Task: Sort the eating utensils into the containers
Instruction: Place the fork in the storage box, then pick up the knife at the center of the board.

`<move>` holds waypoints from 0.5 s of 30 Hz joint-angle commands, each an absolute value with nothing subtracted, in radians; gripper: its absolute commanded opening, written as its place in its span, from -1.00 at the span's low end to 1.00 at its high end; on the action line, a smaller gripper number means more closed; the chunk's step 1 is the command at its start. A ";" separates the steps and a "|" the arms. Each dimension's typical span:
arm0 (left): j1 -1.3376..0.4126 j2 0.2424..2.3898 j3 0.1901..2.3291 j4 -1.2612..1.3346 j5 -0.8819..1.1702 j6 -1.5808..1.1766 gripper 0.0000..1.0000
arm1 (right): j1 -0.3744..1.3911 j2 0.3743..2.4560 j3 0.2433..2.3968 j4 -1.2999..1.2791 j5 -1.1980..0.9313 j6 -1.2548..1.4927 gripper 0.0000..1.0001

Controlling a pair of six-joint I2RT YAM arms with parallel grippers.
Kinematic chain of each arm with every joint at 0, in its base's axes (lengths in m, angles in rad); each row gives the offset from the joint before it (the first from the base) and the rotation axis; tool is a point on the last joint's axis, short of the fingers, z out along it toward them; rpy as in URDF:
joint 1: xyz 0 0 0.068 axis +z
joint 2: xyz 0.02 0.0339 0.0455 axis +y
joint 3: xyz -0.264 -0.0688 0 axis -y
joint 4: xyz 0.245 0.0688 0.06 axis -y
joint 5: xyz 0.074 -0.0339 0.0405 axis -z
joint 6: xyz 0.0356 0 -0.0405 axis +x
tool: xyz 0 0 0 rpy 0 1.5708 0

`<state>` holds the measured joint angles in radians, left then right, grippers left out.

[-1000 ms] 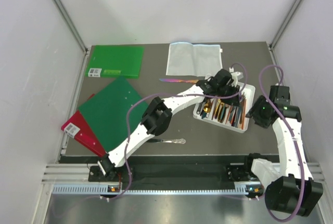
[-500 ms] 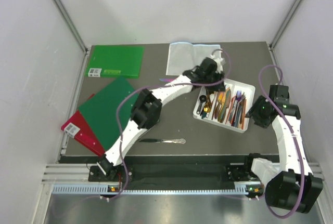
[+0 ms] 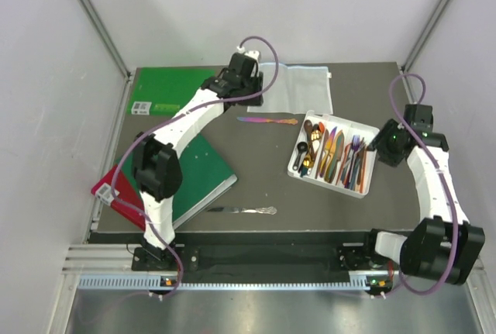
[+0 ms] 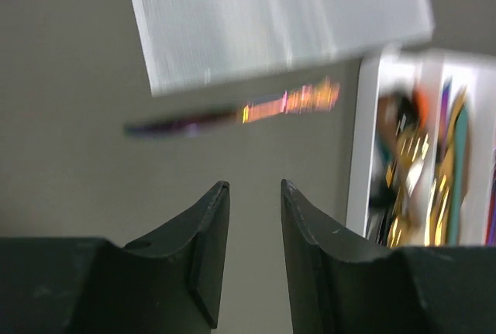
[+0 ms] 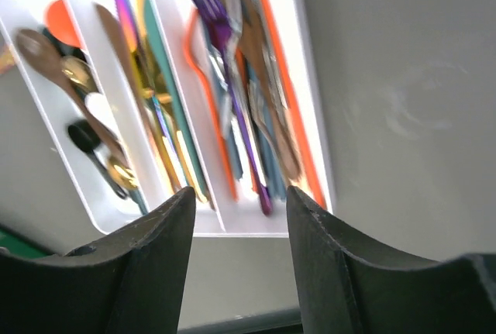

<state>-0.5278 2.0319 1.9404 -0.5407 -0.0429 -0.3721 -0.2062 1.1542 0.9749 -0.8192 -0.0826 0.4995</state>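
Note:
The white tray [image 3: 325, 183] at the right holds several utensils [image 3: 335, 156] in gold, teal, orange and purple. An iridescent knife [image 3: 267, 120] lies on the table left of it, and a silver knife [image 3: 242, 210] lies near the front. My left gripper [image 3: 232, 84] hovers at the back by the mesh bag, open and empty. In the left wrist view its jaws [image 4: 254, 185] stand apart above bare table, with the iridescent knife [image 4: 232, 115] ahead and the tray wall [image 4: 363, 156] to the right. My right gripper [image 5: 240, 198] is open and empty just off the tray's [image 5: 256, 225] right end.
A white mesh bag [image 3: 291, 88] lies at the back centre. Green books [image 3: 174, 90] [image 3: 174, 167] and a red one [image 3: 116, 194] cover the left side. Metal frame posts and white walls close in the table.
My left arm has swung from over the tray to the back of the table, its jaws now wider and empty. The right arm has barely shifted.

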 commanded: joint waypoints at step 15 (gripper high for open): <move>-0.653 1.646 1.431 -0.919 -0.081 -0.212 -0.28 | -0.115 1.503 1.328 -0.641 -0.314 0.472 0.00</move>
